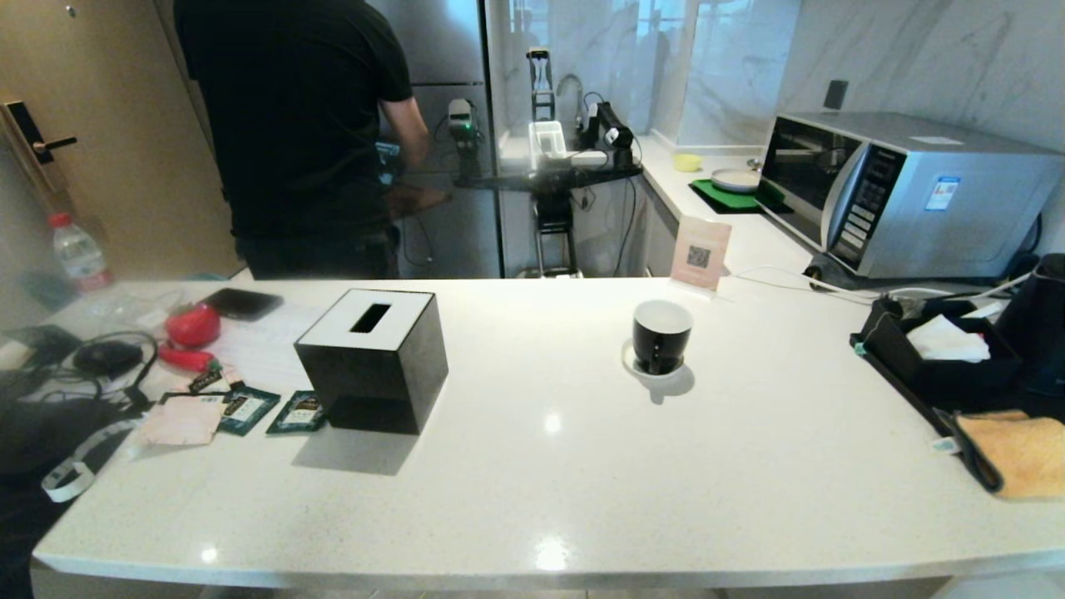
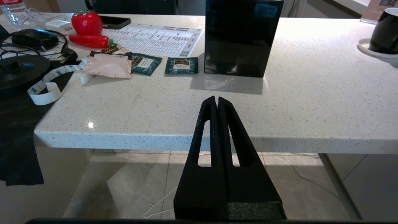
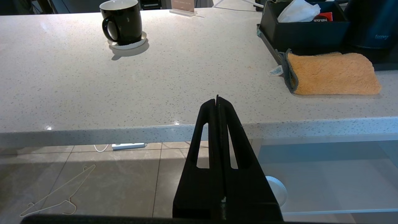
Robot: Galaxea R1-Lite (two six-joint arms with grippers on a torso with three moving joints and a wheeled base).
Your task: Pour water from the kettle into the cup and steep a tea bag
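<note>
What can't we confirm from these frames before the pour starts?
- Kettle: cut off by the right edge in the head view and by the frame edge in the right wrist view; spout, lid and water level unseen.
- Cup: contents unseen in both; the rim hides the bottom.
- Tea bag: none visible; only flat green sachets lie sealed.

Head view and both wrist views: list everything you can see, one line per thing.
cup: 1, black, on white saucer, counter middle
kettle: 1, black, far right edge
tissue box: 1, black, left of cup
tray: 1, black, with white tissue, right
cloth: 1, orange, right
sachets: 2, dark green, beside tissue box
microwave: 1, silver, back right
person: 1, black shirt, behind counter
left claw: shut, before counter edge
right claw: shut, before counter edge
</note>
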